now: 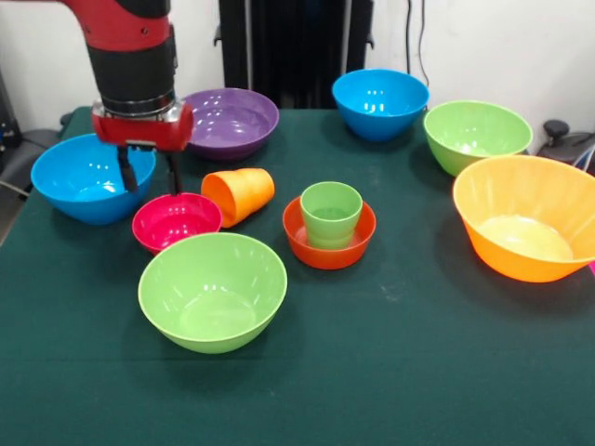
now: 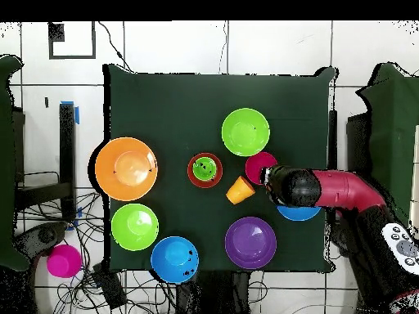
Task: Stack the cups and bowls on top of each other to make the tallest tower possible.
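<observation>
My gripper (image 1: pixel 150 177) hangs open and empty over the gap between the left blue bowl (image 1: pixel 88 181) and the small magenta bowl (image 1: pixel 176 221). The orange cup (image 1: pixel 239 193) lies on its side just right of it. The light green cup (image 1: pixel 331 214) stands upright inside the small orange-red bowl (image 1: pixel 329 243). A light green bowl (image 1: pixel 212 290) sits in front. The purple bowl (image 1: pixel 231 121), second blue bowl (image 1: pixel 379 102), second light green bowl (image 1: pixel 476 135) and large orange bowl (image 1: pixel 530 218) stand apart. In the overhead view the arm (image 2: pixel 327 190) covers the gripper and part of a blue bowl (image 2: pixel 299 214).
The dark green table cloth (image 1: pixel 400 372) ends at the edges near the left blue bowl and the large orange bowl. A pink round object (image 2: pixel 63 261) lies on the floor off the table. Cables lie around the table.
</observation>
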Robot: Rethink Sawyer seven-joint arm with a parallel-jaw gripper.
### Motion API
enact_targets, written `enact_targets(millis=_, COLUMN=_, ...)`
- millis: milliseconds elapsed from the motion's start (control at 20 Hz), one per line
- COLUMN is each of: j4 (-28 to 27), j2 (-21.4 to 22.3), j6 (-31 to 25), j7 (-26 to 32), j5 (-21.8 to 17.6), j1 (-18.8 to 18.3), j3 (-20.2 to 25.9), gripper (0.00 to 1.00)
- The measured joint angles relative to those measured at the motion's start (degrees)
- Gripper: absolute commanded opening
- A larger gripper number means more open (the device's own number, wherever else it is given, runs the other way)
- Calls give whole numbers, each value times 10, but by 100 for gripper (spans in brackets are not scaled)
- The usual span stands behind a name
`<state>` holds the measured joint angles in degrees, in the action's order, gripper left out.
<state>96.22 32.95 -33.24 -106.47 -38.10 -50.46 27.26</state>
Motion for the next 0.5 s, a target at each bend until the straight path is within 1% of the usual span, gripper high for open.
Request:
enact_targets(millis=150, j4=0, j2=-17, j6=18, j7=0, j5=-24, j1=0, j3=0, gripper=100)
enact_targets(millis=300, j4=1, j2=-43, j6=50, j7=0, j5=-51, j1=3, j3=0, gripper=100)
enact_targets(millis=500, j4=3, j2=-66, j6=83, j7=0, j5=-70, j1=9, j3=0, gripper=100)
